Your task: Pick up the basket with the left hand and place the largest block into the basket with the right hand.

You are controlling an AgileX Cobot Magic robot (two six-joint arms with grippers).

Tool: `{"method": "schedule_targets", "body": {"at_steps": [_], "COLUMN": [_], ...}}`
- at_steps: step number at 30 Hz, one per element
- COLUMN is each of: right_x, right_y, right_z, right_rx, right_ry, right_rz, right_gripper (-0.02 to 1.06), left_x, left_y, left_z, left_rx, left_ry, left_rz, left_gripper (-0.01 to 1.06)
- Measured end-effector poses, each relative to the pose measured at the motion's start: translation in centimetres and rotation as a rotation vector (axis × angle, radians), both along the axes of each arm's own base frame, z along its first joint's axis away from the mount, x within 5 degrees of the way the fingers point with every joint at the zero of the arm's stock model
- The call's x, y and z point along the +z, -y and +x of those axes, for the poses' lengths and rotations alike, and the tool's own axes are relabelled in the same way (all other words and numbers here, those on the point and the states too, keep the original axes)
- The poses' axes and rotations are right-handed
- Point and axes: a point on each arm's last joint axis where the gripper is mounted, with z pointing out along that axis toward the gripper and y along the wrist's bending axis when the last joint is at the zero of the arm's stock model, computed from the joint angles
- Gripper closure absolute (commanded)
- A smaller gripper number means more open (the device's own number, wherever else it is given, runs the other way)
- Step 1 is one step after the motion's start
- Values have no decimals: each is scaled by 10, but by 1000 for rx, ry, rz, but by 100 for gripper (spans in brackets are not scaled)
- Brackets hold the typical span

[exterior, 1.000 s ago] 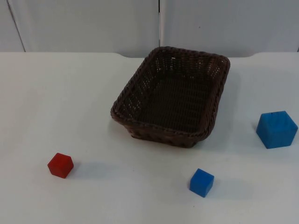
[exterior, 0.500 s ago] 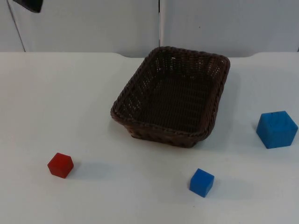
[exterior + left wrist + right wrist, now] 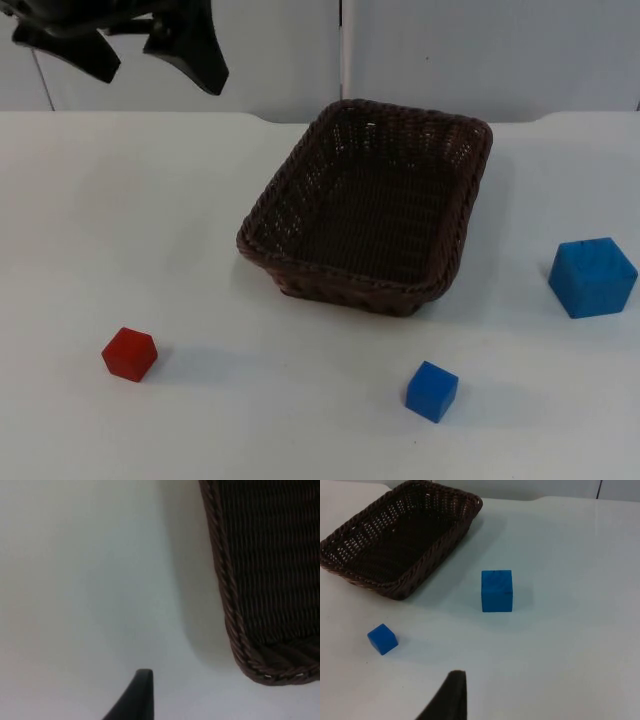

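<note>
A dark brown wicker basket [image 3: 372, 205] stands empty in the middle of the table; its rim [image 3: 231, 620] is also in the left wrist view. The largest block, a big blue cube [image 3: 592, 277], rests at the right [image 3: 496, 590]. My left gripper [image 3: 155, 62] hangs open, high at the back left, left of the basket and well apart from it. My right gripper [image 3: 452, 697] waits above the table's right side, short of the big blue cube and not touching it.
A small blue cube [image 3: 432, 391] lies in front of the basket [image 3: 383, 639]. A small red cube [image 3: 129, 354] sits at the front left. The grey partition wall [image 3: 450, 50] closes the back of the table.
The left arm has come into the top view from the upper left corner and moved right. Basket and blocks have not moved.
</note>
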Motion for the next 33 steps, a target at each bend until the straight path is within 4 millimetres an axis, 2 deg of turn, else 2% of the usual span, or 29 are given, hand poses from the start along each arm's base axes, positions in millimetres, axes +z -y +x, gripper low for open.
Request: {"method": "schedule_targets", "body": {"at_steps": [7, 9, 19, 26, 33], "right_x": [0, 0, 0, 0, 0], "right_y": [0, 0, 0, 0, 0], "right_z": [0, 0, 0, 0, 0], "right_rx": [0, 0, 0, 0, 0], "right_ry": [0, 0, 0, 0, 0], "right_rz": [0, 0, 0, 0, 0], "right_gripper": [-1, -1, -1, -1, -1], "left_x": [-20, -21, -50, -69, -92], "left_y": [7, 7, 19, 27, 46], "left_z": [34, 36, 74, 88, 93], "left_rx": [-5, -5, -29, -34, -67], "left_ry": [-16, -18, -102, -139, -171], "left_rz": [7, 7, -16, -43, -38], "left_gripper": [0, 0, 0, 0, 0]}}
